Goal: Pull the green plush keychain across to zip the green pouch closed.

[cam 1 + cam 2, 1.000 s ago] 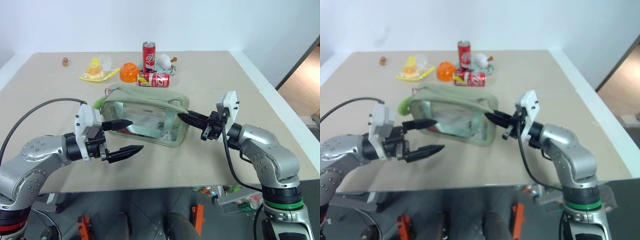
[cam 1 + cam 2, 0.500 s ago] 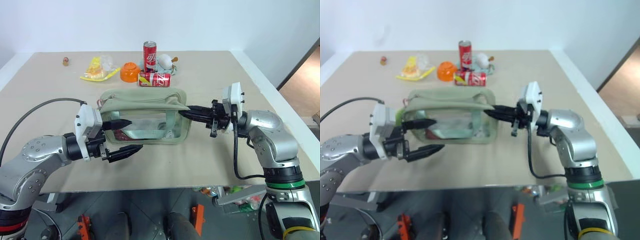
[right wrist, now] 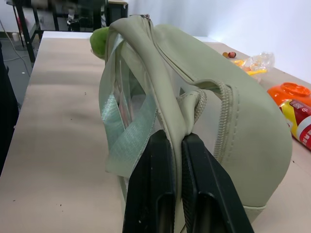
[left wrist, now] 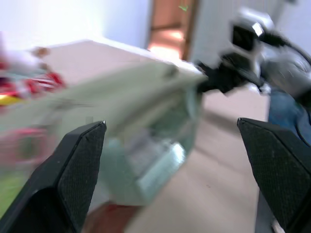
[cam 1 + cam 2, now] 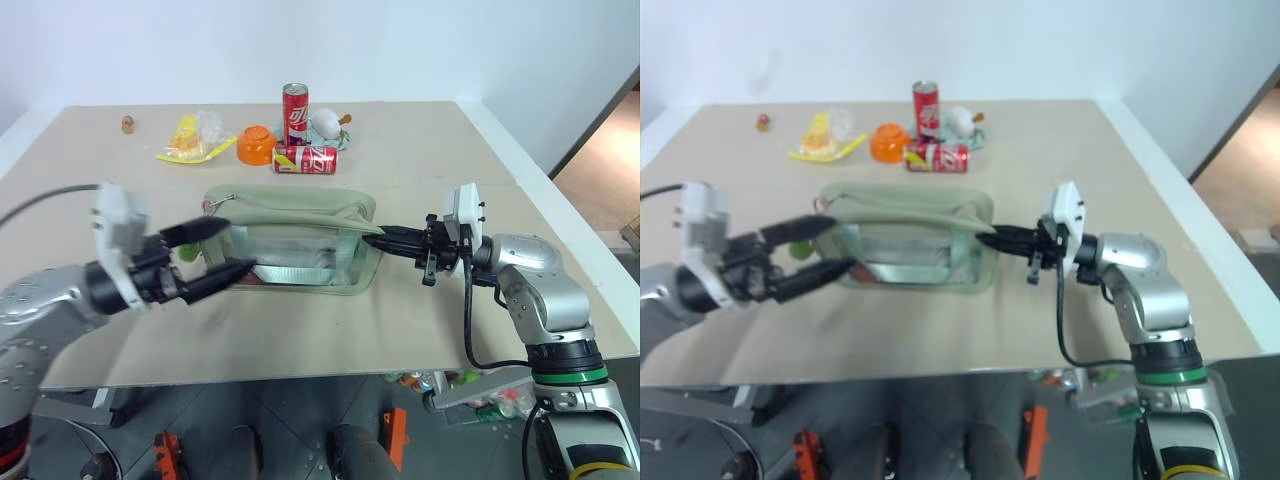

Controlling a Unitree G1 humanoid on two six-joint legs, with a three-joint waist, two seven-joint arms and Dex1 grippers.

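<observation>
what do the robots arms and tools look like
Both arms have rounded silver-grey metal shells with black joints. Each tool, left tool and right tool, has two tapered black fingers, textured on the inner faces, with a white boxy camera block at the wrist. A black cable loops along each arm, and the right arm has a green ring lower down.

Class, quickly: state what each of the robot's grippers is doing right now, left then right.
Left gripper: open, holding nothing, beside the green pouch.
Right gripper: shut on the pouch's end fabric.
</observation>
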